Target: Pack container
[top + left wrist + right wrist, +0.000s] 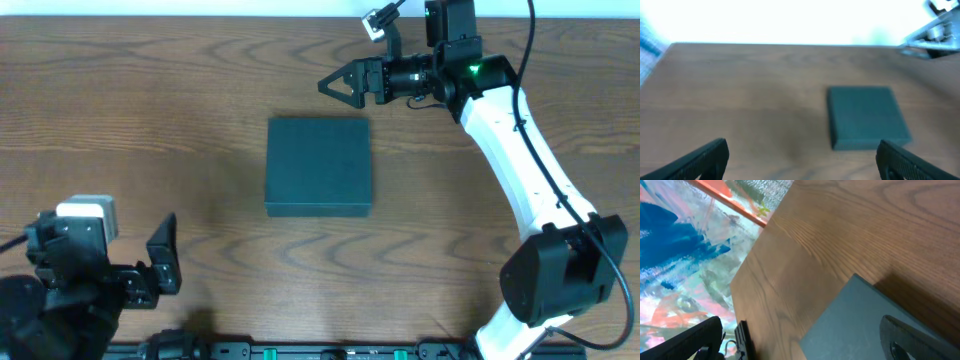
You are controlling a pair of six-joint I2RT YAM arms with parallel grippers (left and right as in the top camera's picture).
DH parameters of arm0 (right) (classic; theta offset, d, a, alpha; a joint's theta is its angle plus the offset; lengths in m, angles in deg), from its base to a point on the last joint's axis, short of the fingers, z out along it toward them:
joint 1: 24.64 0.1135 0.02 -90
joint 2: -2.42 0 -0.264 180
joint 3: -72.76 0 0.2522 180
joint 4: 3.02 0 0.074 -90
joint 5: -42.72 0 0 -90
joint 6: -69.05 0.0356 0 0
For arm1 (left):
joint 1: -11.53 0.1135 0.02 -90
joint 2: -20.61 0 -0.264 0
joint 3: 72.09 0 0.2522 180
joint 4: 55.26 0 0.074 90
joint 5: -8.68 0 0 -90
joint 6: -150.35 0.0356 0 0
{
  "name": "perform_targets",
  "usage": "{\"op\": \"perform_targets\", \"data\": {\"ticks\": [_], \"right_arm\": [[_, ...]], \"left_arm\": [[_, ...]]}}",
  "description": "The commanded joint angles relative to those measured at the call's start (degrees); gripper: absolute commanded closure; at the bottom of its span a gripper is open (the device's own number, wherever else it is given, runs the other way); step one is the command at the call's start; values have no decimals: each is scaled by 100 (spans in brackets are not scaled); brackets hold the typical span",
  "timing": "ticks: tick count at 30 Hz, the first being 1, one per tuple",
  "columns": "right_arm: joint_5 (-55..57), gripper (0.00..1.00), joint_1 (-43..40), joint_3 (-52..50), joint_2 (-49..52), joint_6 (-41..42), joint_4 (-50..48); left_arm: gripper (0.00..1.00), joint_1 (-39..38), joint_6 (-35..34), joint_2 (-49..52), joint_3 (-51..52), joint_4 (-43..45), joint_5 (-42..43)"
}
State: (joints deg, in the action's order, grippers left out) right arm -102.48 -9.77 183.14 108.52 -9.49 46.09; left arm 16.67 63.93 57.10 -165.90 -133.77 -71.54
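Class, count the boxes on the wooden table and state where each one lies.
1. The matte dark teal, square cardboard box lies closed near the middle of the brown wooden table; anything inside it is hidden.

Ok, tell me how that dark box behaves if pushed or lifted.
The container lies flat and low on the table, so a push would probably slide it, not tip it. It looks wider than the open fingers of the right gripper, so lifting likely needs an edge pinch.

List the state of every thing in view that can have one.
container: closed, lying flat on the table, nothing touching it.
left gripper: open, empty.
right gripper: open, empty.
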Motion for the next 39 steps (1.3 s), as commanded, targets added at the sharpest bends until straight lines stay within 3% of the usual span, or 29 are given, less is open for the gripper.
{"op": "perform_targets", "data": {"ticks": [1, 6, 12, 19, 33, 39], "right_arm": [[-4, 1, 20, 13, -79, -83, 7], [-4, 1, 20, 13, -79, -83, 7], [-4, 1, 20, 13, -79, -83, 7], [-4, 1, 20, 13, -79, -83, 7], [-4, 1, 20, 13, -79, -83, 7], [-4, 1, 20, 13, -79, -83, 7]], "left_arm": [[5, 389, -254, -535, 1008, 452, -444], [5, 850, -452, -1390, 2745, 1591, -476], [5, 1003, -1440, -2352, 4907, 3042, -533], [5, 933, -2015, -2959, 6384, 4094, -531], [5, 568, -2092, -3630, 7364, 4367, -595], [5, 382, -1687, -3630, 7390, 4422, -590]]}}
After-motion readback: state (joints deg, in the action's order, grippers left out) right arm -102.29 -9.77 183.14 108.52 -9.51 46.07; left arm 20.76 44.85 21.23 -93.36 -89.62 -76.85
